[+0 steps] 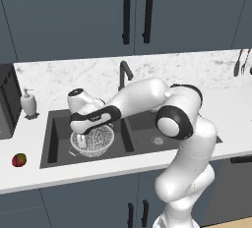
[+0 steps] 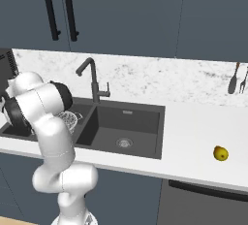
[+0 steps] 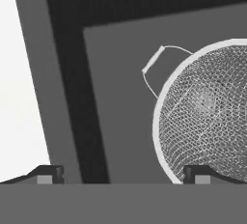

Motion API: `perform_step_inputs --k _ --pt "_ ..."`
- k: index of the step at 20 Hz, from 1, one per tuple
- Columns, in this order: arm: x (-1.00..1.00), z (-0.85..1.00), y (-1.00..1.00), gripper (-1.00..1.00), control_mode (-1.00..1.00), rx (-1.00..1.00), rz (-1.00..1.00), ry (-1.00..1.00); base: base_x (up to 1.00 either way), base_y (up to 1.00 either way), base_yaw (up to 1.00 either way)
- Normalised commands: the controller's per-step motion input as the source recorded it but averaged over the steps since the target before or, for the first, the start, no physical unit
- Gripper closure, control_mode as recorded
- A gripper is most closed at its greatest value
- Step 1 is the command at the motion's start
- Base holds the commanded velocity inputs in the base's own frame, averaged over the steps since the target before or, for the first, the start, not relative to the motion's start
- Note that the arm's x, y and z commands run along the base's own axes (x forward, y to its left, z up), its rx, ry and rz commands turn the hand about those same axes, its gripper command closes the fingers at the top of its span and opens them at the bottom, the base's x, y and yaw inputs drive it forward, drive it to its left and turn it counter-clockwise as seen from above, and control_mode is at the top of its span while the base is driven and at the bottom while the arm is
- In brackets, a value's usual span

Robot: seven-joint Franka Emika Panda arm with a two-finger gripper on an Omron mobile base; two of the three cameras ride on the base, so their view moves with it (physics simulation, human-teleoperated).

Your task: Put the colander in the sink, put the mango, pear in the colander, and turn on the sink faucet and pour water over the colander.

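Colander (image 2: 69, 119) sits in sink's (image 2: 145, 151) left basin (pear (image 2: 221, 153) on counter).

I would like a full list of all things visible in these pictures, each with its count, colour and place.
colander: one, silvery-white mesh, in the left sink basin
sink: one, dark charcoal, two basins, set in the counter
sink faucet: one, dark grey, behind the sink
mango: one, red-green, counter left of the sink
pear: one, yellow, counter right of the sink
soap dispenser: one, white, counter by the wall
utensils: two, dark, on the wall at right
gripper: one, open, above the colander's rim
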Motion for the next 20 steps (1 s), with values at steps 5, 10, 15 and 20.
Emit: perform_step_inputs --k 5,10,15,20 --pt "-0.95 0.24 0.06 -1.0 -1.0 0.1 -0.38 -0.27 0.0 0.0 0.0" --pt "-0.57 0.45 0.07 -1.0 -1.0 0.16 -0.44 -0.14 0.0 0.0 0.0" --pt "-0.61 0.37 0.24 -1.0 -1.0 0.25 -0.37 -0.06 0.0 0.0 0.0" --pt "-0.16 0.39 0.41 -1.0 -1.0 0.23 -0.31 -0.01 0.0 0.0 0.0"
